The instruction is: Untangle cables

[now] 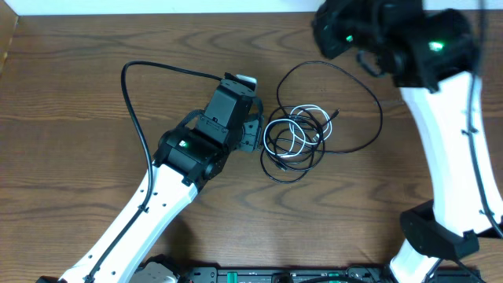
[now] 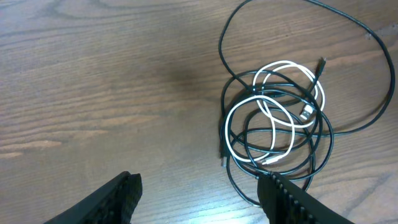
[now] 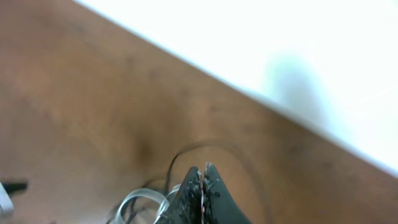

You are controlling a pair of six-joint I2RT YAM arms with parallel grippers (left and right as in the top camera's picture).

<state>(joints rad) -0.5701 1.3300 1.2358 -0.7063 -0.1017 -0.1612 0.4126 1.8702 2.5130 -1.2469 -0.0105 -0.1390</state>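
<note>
We are seeing the cables lying in a tangled heap a little right of the desk's middle. A white cable point(image 2: 283, 62) is coiling in loops among thin black cables point(image 1: 380, 110), one of them sweeping out in a wide ring. The brown wood-grain desk point(image 1: 71, 94) is carrying them. The left tool point(image 2: 202, 180) is hovering just beside the heap, spread wide and gripping nothing. The right tool point(image 3: 202, 168) is hanging near the far edge, fingers pressed together, nothing visible between them. A white wall point(image 1: 157, 6) is bordering the desk there.

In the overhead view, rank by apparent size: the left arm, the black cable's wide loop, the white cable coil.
1. left arm
2. black cable's wide loop
3. white cable coil
The arm is nearer the camera, which inflates it.
</note>
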